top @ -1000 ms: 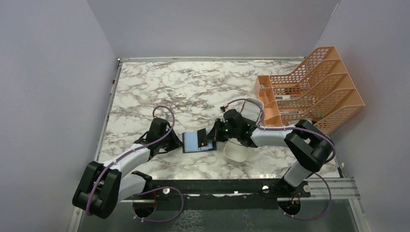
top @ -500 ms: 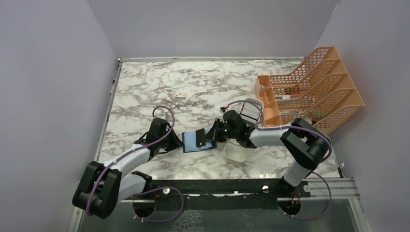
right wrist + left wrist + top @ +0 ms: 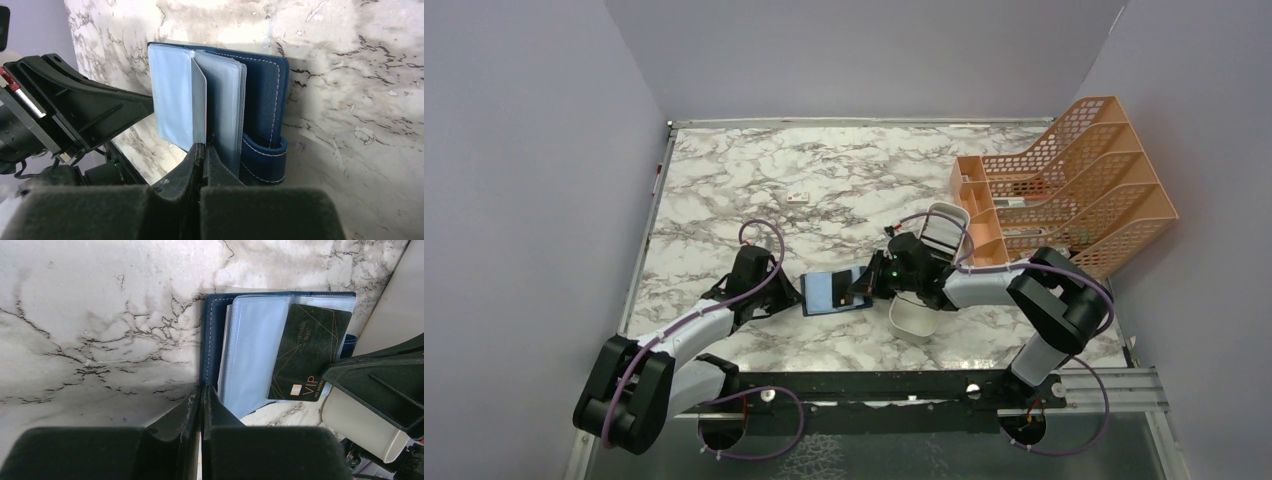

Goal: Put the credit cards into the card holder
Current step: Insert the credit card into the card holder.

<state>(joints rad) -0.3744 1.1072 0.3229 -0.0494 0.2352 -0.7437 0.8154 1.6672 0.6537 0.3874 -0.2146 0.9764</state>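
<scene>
Lying open on the table (image 3: 754, 180) between the 2 arms in the top view, the holder (image 3: 827, 294) had the left gripper (image 3: 798, 298) at its left edge and the right gripper (image 3: 858, 289) over its right half, just beside the tray (image 3: 912, 318). In the left wrist view, the left fingers were pressed together at a corner of the navy cover, apparently pinching it to steady it. There, 1 dark card (image 3: 307, 357) lay slanted on the clear sleeves (image 3: 252, 355), its lower end about level with their edge and its right long side meeting the right gripper's black finger. In the right wrist view, the right fingers were shut on that card's side, and the card stood edge-on among the fanned sleeves, only partly between them. By that showing the insertion was under way, not finished: the card wanted sliding fully into a sleeve, then releasing. No other card showed, so whether any already sat inside could not be told. Against the top view 1 second before, the right wrist had swung slightly and its gripper sat lower over the holder, while the holder and left arm had not shifted.
</scene>
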